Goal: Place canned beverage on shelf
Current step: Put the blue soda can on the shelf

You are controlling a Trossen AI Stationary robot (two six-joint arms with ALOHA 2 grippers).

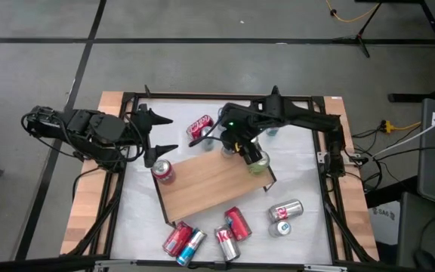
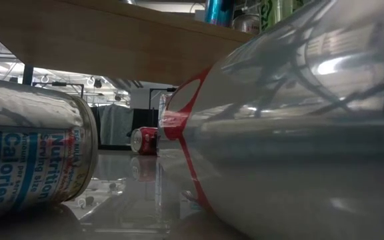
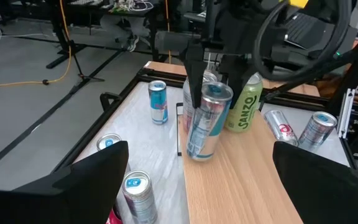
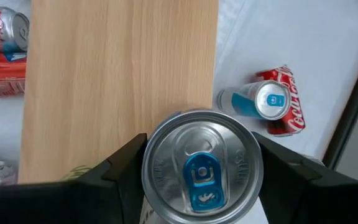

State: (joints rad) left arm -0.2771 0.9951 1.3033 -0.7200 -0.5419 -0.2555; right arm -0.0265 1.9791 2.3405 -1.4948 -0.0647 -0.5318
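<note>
Over the far edge of the shelf (image 1: 214, 185), the right gripper (image 1: 232, 145) has its jaws closed on a silver can with a blue tab (image 3: 205, 121), holding it upright by its sides. The left wrist view shows the can's base at or just above the wooden board, close to the board's edge and right beside a green can (image 3: 247, 106) already standing there; I cannot tell whether the base touches the wood.

The main risk, as I judge it, is that edge. If the fingers let go while part of the base overhangs, the can tips off onto the white tabletop (image 1: 308, 234). A sideways drift of the arm could also knock the green can over, since the two stand almost touching. A release from any height could make the can wobble and fall.

The left gripper (image 1: 155, 136) waits with its jaws wide apart and nothing between them, beyond the shelf's left corner, near a red can (image 1: 163, 172) standing on the shelf.

Readable writing: the green can says "SANZO". A red can lying on the tabletop (image 4: 284, 109) carries Coca-Cola script. In the low view a lying can (image 2: 35, 157) shows "Nutrition" and "Calories".
</note>
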